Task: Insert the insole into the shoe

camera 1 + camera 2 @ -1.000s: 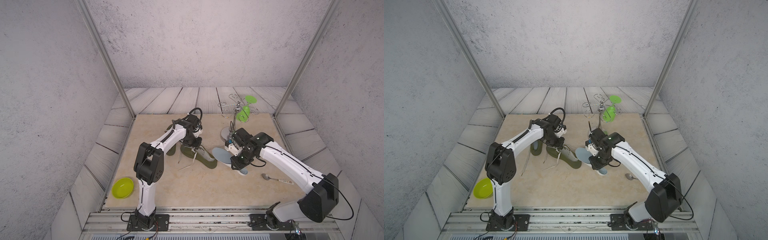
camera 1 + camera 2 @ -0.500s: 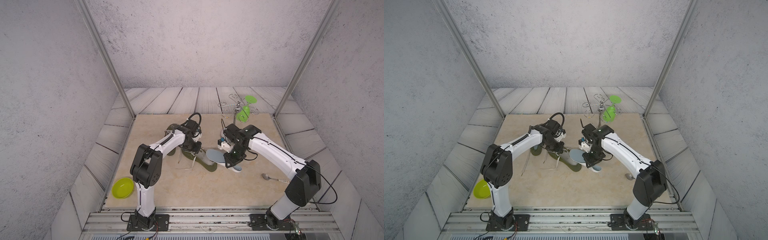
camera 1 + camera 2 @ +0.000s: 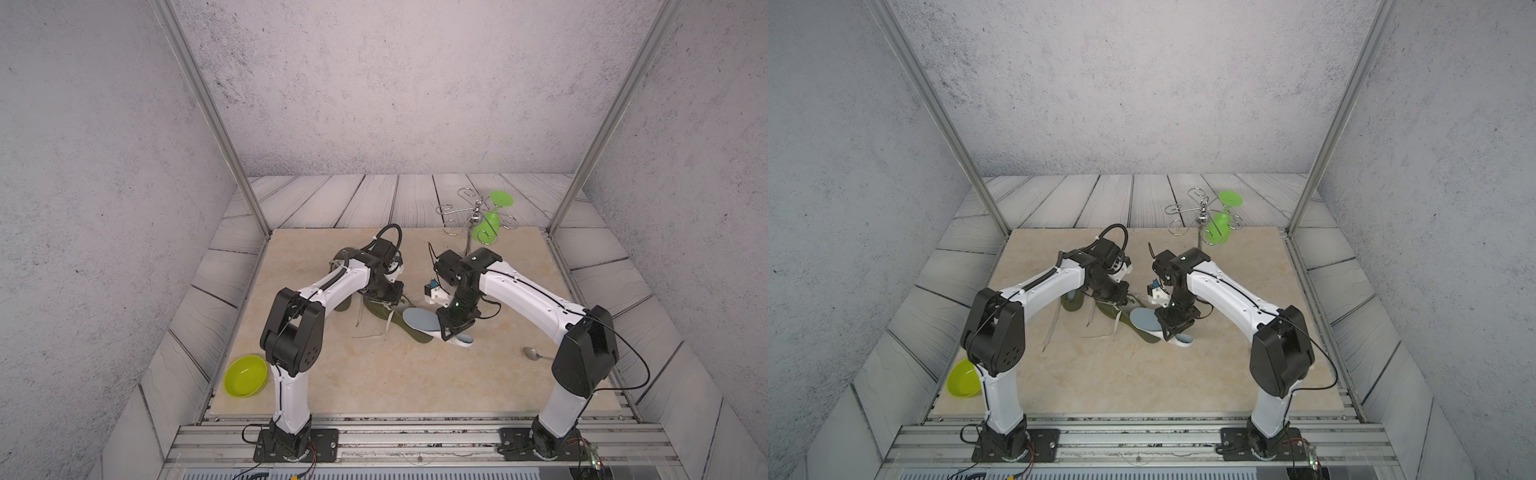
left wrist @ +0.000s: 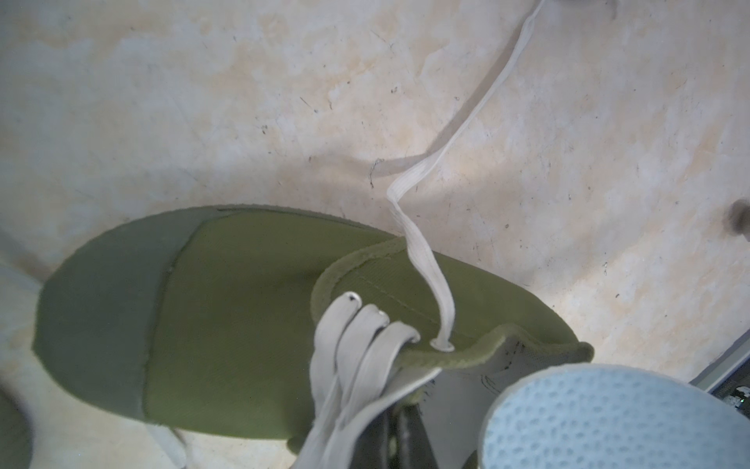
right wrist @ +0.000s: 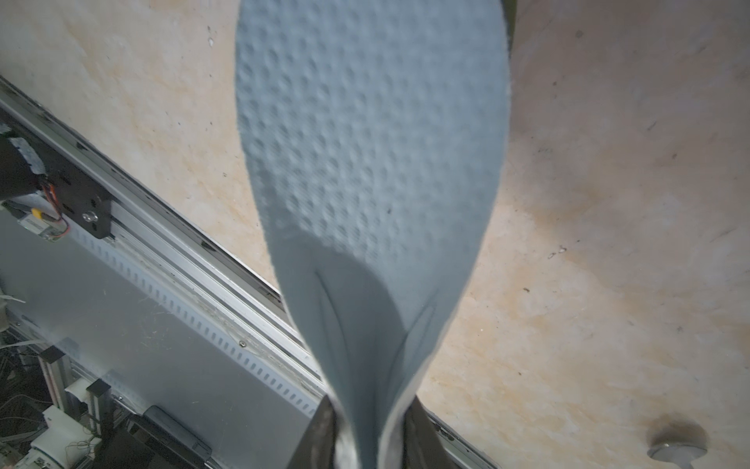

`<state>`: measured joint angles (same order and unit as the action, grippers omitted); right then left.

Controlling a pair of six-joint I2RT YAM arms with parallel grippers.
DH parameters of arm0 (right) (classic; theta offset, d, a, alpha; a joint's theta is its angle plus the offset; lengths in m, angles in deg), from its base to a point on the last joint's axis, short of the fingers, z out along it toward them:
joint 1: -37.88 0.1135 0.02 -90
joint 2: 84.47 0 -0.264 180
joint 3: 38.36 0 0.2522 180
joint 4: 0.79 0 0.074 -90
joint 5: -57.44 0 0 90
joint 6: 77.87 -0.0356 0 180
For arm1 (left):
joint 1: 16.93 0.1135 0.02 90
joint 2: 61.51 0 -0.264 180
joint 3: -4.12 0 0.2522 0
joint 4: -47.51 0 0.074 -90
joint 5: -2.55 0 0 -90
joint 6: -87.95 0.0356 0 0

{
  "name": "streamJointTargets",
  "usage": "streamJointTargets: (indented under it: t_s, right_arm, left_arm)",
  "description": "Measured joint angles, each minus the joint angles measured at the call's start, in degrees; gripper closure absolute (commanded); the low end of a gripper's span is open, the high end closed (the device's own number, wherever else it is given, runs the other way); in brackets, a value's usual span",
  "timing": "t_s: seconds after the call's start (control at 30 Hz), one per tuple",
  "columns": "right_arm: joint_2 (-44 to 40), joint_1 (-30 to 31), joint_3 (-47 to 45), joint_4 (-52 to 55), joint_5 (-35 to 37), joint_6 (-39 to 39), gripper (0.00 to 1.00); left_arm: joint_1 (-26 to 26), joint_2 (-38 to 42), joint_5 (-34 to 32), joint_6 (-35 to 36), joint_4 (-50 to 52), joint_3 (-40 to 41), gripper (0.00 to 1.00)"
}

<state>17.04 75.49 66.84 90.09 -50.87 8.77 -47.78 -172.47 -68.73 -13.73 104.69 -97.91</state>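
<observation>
"Insole [image 3: 419, 319] first: where was it, reading left to right?"

"On the left, my left gripper [image 3: 388, 293] was pinched shut on the shoe [image 4: 227, 260]. I judged it had the upper's edge by the laces [image 4: 422, 251] and was lifting the mouth open. The green shoe lay on the table [image 3: 332, 374]. The insole's toe end hung just at that mouth, not yet inside as far as I could tell. On the right, my right gripper [image 5: 369, 430] was clamped on its narrow middle."

"How would it handle?"

"Light, thin and floppy, I reckoned. Between the 2 fingers [image 5: 320, 438] it was creased into a fold, so I took it for soft foam. The dimpled cloth face should not slip. Held at the middle, the toe led, but pushed hard it would likely buckle against the soft canvas."
</observation>
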Motion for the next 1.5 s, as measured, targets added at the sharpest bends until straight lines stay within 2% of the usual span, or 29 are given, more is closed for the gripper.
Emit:
streamJointTargets:
  t_s: [0.3,0.67,0.9,1.23,1.5]
  right_arm:
    - [4.85,-0.02,1.75,0.96,-3.21,-1.01,0.73]
    - [6.88,-0.61,6.73,2.19,-2.1,-4.11,0.74]
    - [8.5,-0.66,7.93,2.49,-0.17,-4.81,0.74]
    - [10.21,-0.37,12.87,2.62,2.21,-0.85,0.75]
    - [11.52,-0.33,11.34,0.35,6.58,4.55,0.79]
  left_arm:
    - [-2.08,0.85,-2.08,-0.13,-0.52,0.98,1.0]
    - [-2.45,2.16,-3.28,-0.13,-0.61,1.79,1.0]
    - [-2.45,2.16,-1.75,-0.17,-1.92,2.16,1.0]
    - [-2.4,2.05,0.7,0.48,-2.16,1.84,1.0]
    - [-0.7,0.07,5.64,1.92,-2.12,0.63,1.0]
